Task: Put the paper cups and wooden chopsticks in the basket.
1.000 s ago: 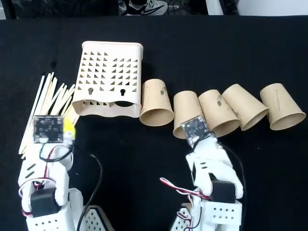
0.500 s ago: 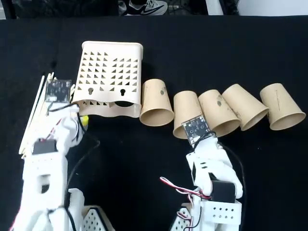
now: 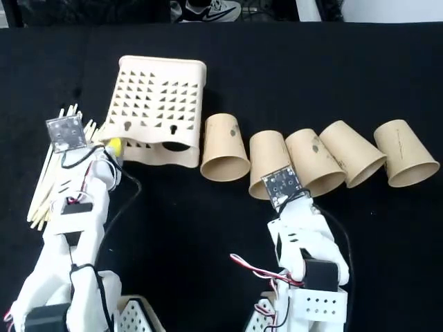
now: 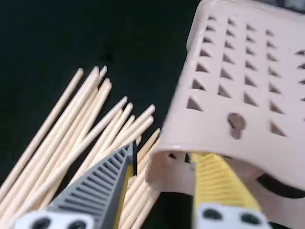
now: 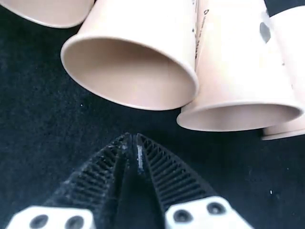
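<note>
Covered and cut off
We see the left arm [image 3: 76, 207] covering some chopsticks [image 3: 39, 197]; the basket [image 4: 238, 86] runs past the wrist view's edge.

I see my left arm [image 3: 73, 207] and right arm [image 3: 304, 238] as white shells with black servos, trailing red, white and black cables. My left gripper [image 4: 167, 155] is ribbed grey and yellow, my right gripper [image 5: 132, 139] ribbed black.

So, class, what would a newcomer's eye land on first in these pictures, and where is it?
Five paper cups lie on their sides in a row across the black table, right of a perforated basket that is also lying on its side. Left of the basket fans a pile of wooden chopsticks, where the left gripper is open at the basket's rim.
</note>
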